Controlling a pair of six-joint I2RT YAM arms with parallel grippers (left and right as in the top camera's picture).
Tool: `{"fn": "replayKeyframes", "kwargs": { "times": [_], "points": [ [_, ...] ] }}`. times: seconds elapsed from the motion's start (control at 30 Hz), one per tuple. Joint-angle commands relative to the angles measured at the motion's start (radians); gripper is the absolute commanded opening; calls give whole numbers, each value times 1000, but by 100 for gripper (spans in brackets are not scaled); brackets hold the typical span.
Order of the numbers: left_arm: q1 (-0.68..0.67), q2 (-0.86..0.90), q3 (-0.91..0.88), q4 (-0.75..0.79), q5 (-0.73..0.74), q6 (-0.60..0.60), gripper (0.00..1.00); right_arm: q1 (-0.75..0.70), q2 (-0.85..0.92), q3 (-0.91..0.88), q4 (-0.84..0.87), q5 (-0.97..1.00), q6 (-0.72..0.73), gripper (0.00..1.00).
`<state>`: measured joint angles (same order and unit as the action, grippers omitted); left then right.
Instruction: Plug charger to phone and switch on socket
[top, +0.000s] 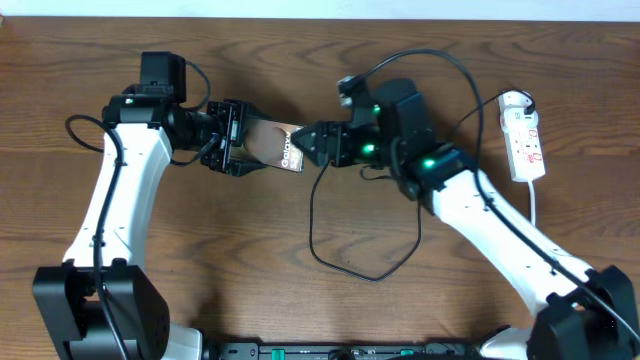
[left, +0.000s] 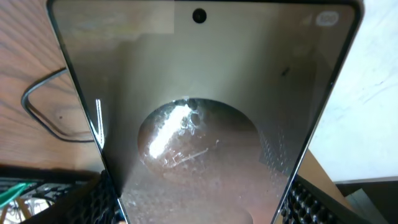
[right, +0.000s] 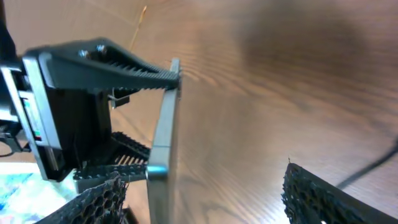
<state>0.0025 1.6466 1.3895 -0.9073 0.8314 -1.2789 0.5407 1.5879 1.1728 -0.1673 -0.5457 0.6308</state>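
My left gripper (top: 243, 140) is shut on the brown-bronze phone (top: 272, 146) and holds it above the table, lettered end to the right. In the left wrist view the phone (left: 199, 124) fills the frame between the fingers (left: 199, 208). My right gripper (top: 309, 143) is open at the phone's right end. In the right wrist view its fingers (right: 205, 199) stand wide apart on either side of the phone's edge (right: 163, 137). The black charger cable (top: 312, 220) loops on the table below the right gripper and also shows in both wrist views (left: 37, 112) (right: 373, 168). Its plug tip is hidden. The white socket (top: 525, 135) lies far right.
The socket's white cord (top: 533, 205) runs toward the front beside the right arm. A black cable (top: 470, 80) arcs over the right arm toward the arm's base. The charger loop covers the table's middle front. A dark rail (top: 350, 350) lines the front edge.
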Motion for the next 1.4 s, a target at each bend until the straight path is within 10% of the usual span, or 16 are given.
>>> {"fn": "replayKeyframes", "kwargs": {
  "times": [0.0, 0.43, 1.03, 1.37],
  "points": [
    [-3, -28, 23, 3, 32, -18, 66, 22, 34, 14, 23, 12, 53, 78],
    [-3, -28, 23, 3, 32, -21, 66, 87, 52, 14, 104, 96, 96, 61],
    [-3, -28, 23, 3, 43, -20, 67, 129, 77, 14, 153, 181, 125, 1],
    [-3, -28, 23, 3, 9, 77, 87, 66, 58, 14, 105, 170, 193, 1]
  ]
}}
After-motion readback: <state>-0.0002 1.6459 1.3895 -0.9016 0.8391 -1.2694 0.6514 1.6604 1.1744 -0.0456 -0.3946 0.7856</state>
